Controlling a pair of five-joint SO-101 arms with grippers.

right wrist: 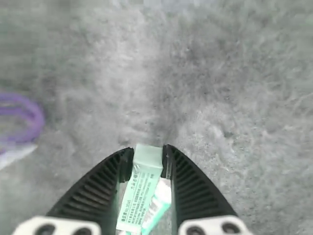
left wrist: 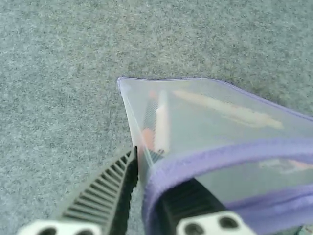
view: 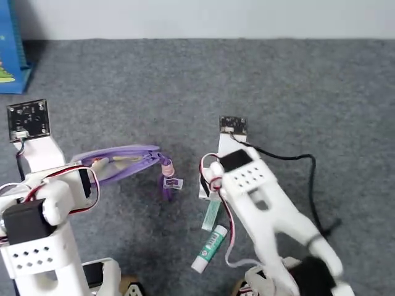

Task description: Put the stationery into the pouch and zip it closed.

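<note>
A clear pouch (view: 123, 160) with purple trim is held up over the grey carpet, with pens inside it. My left gripper (left wrist: 146, 188) is shut on the pouch (left wrist: 210, 127) at its purple zip edge. A purple strap and tag (view: 170, 182) hang off the pouch's right end. My right gripper (right wrist: 146, 166) is shut on a pale green stationery stick (right wrist: 141, 183), held just right of the strap (right wrist: 22, 115). In the high view that stick (view: 212, 214) pokes out under the right gripper (view: 210, 196). A green and white glue stick (view: 208, 248) lies on the carpet just below it.
A blue box (view: 9, 58) stands at the far left edge. A black cable (view: 305, 169) trails right of the right arm. Open carpet stretches towards the white wall at the back.
</note>
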